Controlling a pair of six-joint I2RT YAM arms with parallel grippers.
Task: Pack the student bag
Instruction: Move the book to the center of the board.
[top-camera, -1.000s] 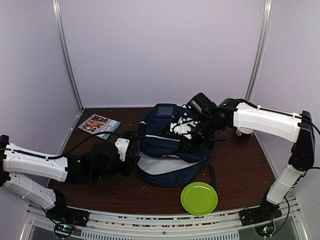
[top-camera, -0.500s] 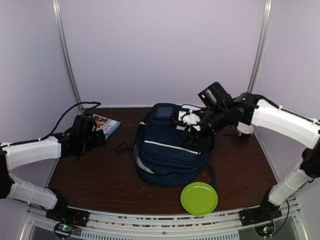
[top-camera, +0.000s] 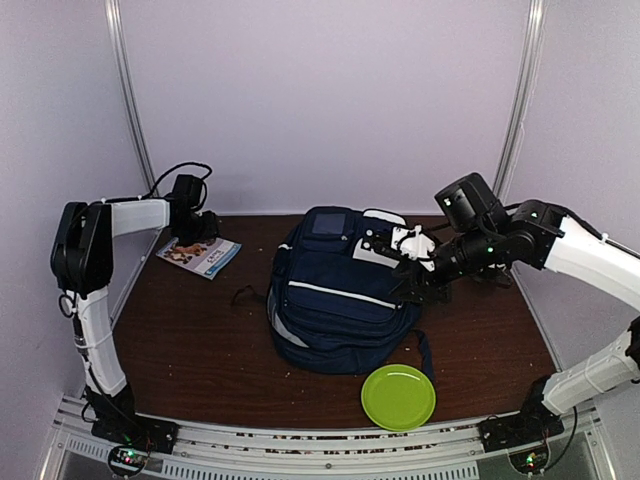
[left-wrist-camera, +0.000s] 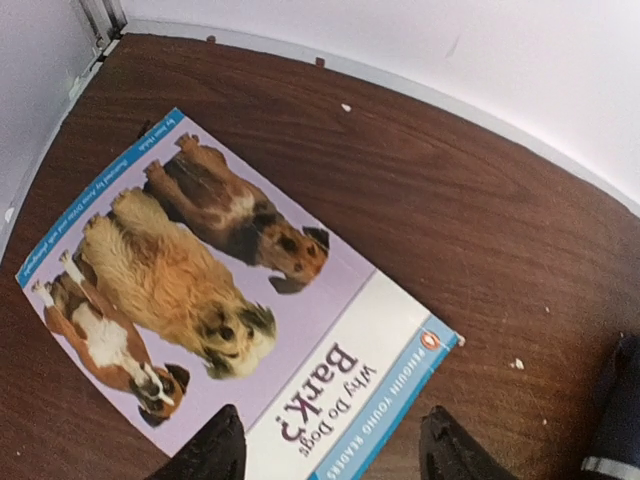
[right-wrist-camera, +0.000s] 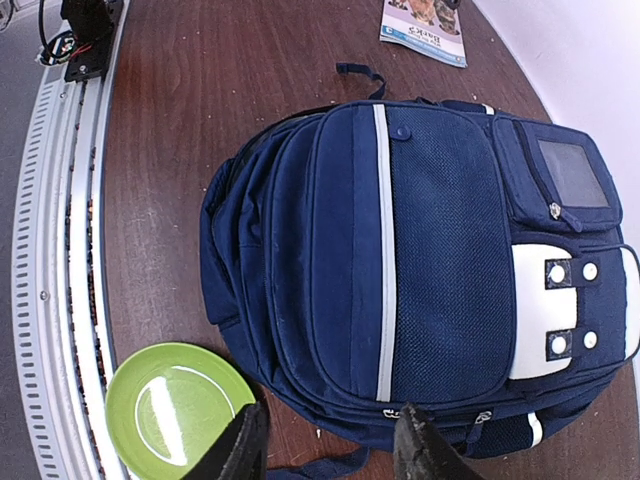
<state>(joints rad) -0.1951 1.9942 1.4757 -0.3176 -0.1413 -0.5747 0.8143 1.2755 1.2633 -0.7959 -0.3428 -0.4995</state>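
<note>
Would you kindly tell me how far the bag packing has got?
Done: nothing visibly; the navy blue fabric backpack lies front-up, its contents hidden. In hand: the left gripper hovers open over the paperback dog book; the right gripper hangs open and empty above the bag. Left: the book and round green plate lie outside it.

The student bag (right-wrist-camera: 420, 250): matt navy woven cloth, mesh-textured front panel, smooth white patch. The table (left-wrist-camera: 450, 200): dark wood grain, smooth, low sheen, crumb-speckled. The plate (right-wrist-camera: 175, 405): glossy green plastic, reflective. The book (left-wrist-camera: 220, 300): glossy paper cover. The rail (right-wrist-camera: 50, 250): ribbed matt metal
</note>
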